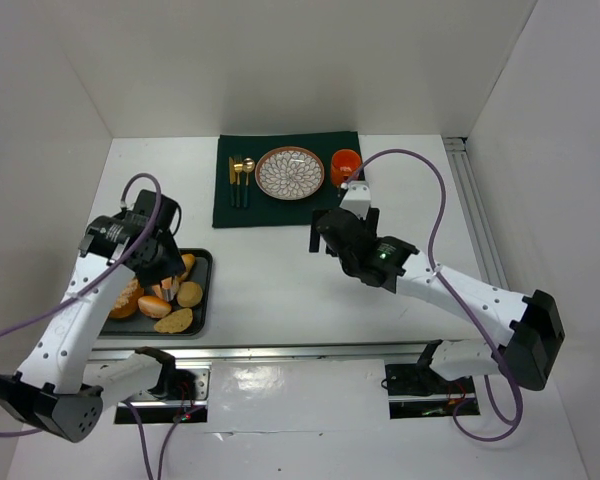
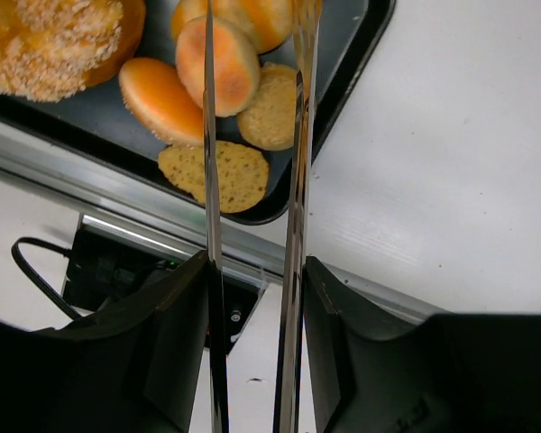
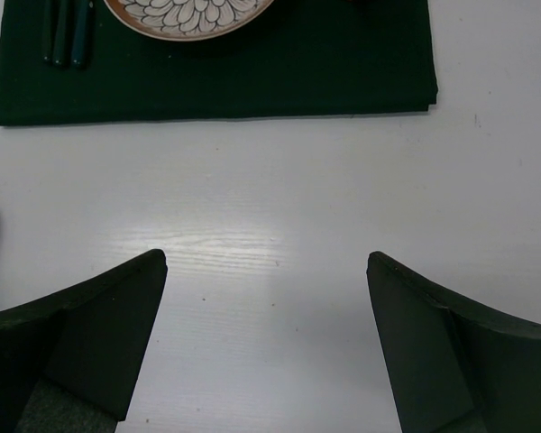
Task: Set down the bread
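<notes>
Closest to the left wrist camera, the left gripper (image 2: 255, 262) has its black fingers pressed against the outer faces of a pair of metal tongs (image 2: 301, 135). The blades stand a little apart, with nothing pinched between them as far as I can tell. Their tips reach over the dark tray (image 2: 347, 81) at the left of the tabletop (image 1: 280, 270). The right gripper (image 3: 266, 262) hangs spread wide and empty just short of the green placemat (image 1: 280, 205).

The bread most likely meant is the oval roll (image 2: 234, 63) under the tong tips, on the tray, touching a round brown slice (image 2: 270, 113) and well apart from the patterned plate (image 1: 290, 172).

Risks from here:
- The left blade crosses the roll's face rather than clearing its edge, so closing now could dent it or shove it aside.
- Pieces lie packed and touching, so a neighbour may lift or tumble with it.
- Smooth metal on a rounded crust could slip during the long carry to the plate.
- The right arm sits near that path.

The roll seems to lean with its pale face towards the camera. In the wrist view its long axis runs from upper left to lower right, slanting across the blades rather than lying square between them.
</notes>
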Motion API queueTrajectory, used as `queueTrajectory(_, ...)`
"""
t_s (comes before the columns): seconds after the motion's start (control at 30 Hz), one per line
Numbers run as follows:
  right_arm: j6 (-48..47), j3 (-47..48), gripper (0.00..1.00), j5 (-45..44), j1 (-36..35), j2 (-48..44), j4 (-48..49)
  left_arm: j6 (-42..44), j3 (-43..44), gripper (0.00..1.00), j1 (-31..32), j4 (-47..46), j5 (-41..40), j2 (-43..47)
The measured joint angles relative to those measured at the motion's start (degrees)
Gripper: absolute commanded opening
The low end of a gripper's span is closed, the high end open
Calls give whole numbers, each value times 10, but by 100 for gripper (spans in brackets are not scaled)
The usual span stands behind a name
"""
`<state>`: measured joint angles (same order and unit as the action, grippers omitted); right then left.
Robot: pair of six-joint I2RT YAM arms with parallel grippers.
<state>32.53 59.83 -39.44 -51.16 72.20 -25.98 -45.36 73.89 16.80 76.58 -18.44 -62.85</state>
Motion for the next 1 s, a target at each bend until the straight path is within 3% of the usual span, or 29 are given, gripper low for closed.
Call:
queueTrajectory(0.27,-5,2,99,27,2,19,4,2,-49,56,-59,5,23,19)
queueTrajectory(0.87,-5,2,99,49,2,30,13,-4,-97,59,-66,2,54,22)
queueTrajectory(0.93,-5,2,99,52,2,32,13,-10,-104,53,-66,1,54,24)
queueTrajectory(1.0,-5,2,99,53,2,33,13,-17,-107,36,-66,1,55,24)
